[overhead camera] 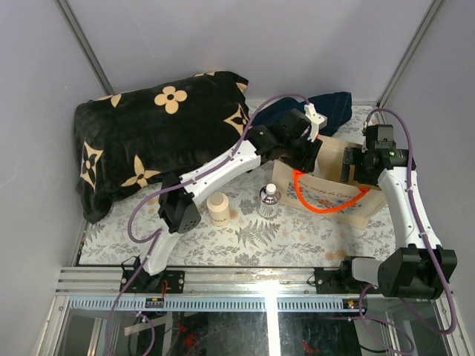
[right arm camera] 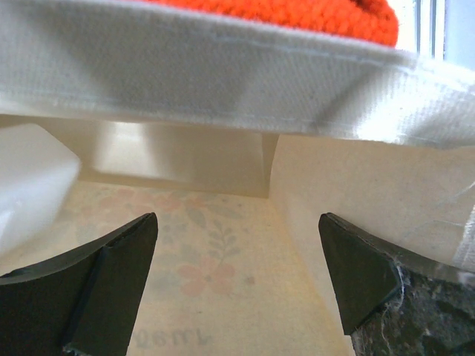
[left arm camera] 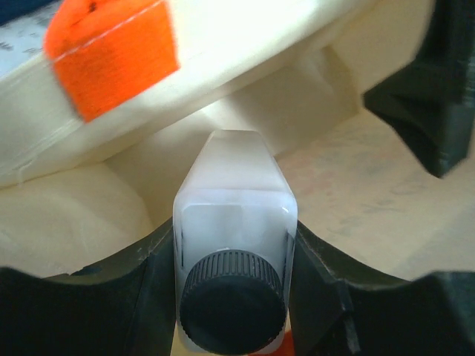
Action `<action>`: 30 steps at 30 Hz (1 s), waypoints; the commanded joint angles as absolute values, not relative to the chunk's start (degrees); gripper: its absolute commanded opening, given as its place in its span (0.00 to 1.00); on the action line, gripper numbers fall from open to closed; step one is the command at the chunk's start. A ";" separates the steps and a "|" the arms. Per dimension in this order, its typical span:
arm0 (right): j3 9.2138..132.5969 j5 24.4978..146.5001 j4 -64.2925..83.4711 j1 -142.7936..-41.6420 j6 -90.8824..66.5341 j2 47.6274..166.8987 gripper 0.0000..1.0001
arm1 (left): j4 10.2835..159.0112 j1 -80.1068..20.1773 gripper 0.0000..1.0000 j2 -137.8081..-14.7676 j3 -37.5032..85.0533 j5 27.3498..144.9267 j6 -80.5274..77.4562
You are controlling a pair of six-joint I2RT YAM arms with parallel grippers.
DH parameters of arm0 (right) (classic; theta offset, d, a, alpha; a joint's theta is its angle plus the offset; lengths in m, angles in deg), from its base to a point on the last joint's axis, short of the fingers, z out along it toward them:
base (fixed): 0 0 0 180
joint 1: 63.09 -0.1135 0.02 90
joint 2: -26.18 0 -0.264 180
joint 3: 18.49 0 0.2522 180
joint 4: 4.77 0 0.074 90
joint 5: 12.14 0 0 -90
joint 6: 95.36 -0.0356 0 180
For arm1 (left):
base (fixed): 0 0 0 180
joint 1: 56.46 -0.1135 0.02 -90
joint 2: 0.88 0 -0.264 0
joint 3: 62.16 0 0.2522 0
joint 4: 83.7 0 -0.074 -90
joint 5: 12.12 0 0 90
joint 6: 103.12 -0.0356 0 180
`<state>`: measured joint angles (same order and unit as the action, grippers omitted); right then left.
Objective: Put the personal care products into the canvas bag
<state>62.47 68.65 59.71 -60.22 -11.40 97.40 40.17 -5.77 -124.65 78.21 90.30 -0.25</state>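
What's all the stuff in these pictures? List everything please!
blanket: one, black with cream flowers, back left
cloth: one, dark navy, behind the bag
canvas bag: one, beige and orange, right side
white bottle: one, dark cap, inside the bag
jar: one, beige, on the table
clear bottle: one, white cap, between jar and bag
table: one, pale leafy print, under everything
left gripper: one, black, shut on the white bottle
right gripper: one, black, open inside the bag

Two white arms, black at the joints
Left arm and right arm carry purple cables (one looping along each); left gripper and right gripper are matte black.
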 commanded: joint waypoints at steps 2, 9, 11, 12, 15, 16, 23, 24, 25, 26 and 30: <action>63.82 66.84 60.14 -60.45 -11.60 96.46 0.97 | 34.40 -6.52 0.00 -125.80 85.55 77.53 -3.52; 66.59 73.76 58.94 -60.54 -10.34 95.28 0.97 | 30.95 -6.80 0.00 -127.42 85.70 71.49 -4.39; 66.95 77.91 57.22 -60.77 -9.67 93.58 0.97 | 30.54 -7.16 0.00 -128.31 85.80 71.03 -4.22; 67.16 79.56 56.38 -60.93 -9.55 93.04 0.97 | 30.36 -7.40 0.00 -128.68 85.85 70.88 -4.05; 68.15 82.76 55.45 -61.47 -8.74 91.45 0.97 | 30.52 -7.81 0.00 -129.76 85.83 70.01 -3.65; 68.56 83.63 55.29 -61.77 -8.33 91.11 0.97 | 30.73 -7.90 0.00 -130.04 85.75 69.59 -3.63; 70.29 83.87 52.94 -62.21 -7.62 86.37 0.99 | 31.47 -8.32 0.00 -131.87 86.10 67.31 -3.33; 70.85 82.71 52.69 -62.20 -7.38 85.66 1.00 | 31.48 -8.43 0.00 -132.01 85.73 67.16 -3.28; 71.31 81.49 52.28 -62.21 -7.29 84.90 1.00 | 31.39 -8.66 0.00 -132.09 85.40 67.03 -3.23; 71.47 80.44 51.71 -62.21 -7.23 84.17 1.00 | 31.36 -8.88 0.00 -132.14 84.86 66.61 -3.05; 72.77 77.45 51.62 -62.21 -6.88 83.31 1.00 | 31.50 -10.00 0.00 -131.44 82.71 65.77 -2.85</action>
